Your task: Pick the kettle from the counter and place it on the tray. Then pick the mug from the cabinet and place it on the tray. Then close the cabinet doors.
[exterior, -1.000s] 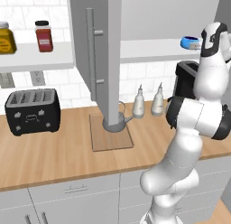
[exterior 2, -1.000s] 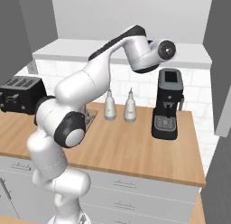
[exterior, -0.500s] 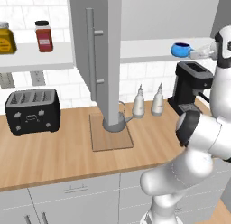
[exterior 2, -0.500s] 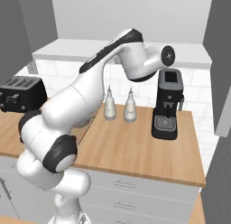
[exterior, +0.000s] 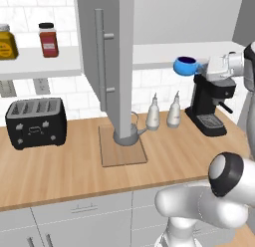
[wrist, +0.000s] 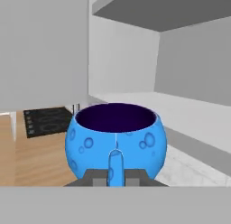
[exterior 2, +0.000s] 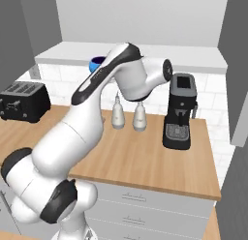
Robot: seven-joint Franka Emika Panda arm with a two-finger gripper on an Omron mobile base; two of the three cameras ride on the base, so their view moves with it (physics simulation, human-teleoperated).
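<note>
The blue mug hangs in the air in front of the cabinet's white shelf, above the counter. My gripper is shut on its side handle. The hand view looks at the mug close up, with its handle between my fingertips. In the right base view my arm hides most of the mug. The grey kettle stands on the wooden tray, partly behind the open left cabinet door.
A black toaster sits at the left of the counter. Two whitish bottles stand right of the kettle, and a black coffee machine is below the mug's right. Spice jars line a white shelf. The right cabinet door is open.
My gripper has carried the mug leftward and slightly down, out from the cabinet shelf. The arm has swung with it. Kettle and tray have not moved.
</note>
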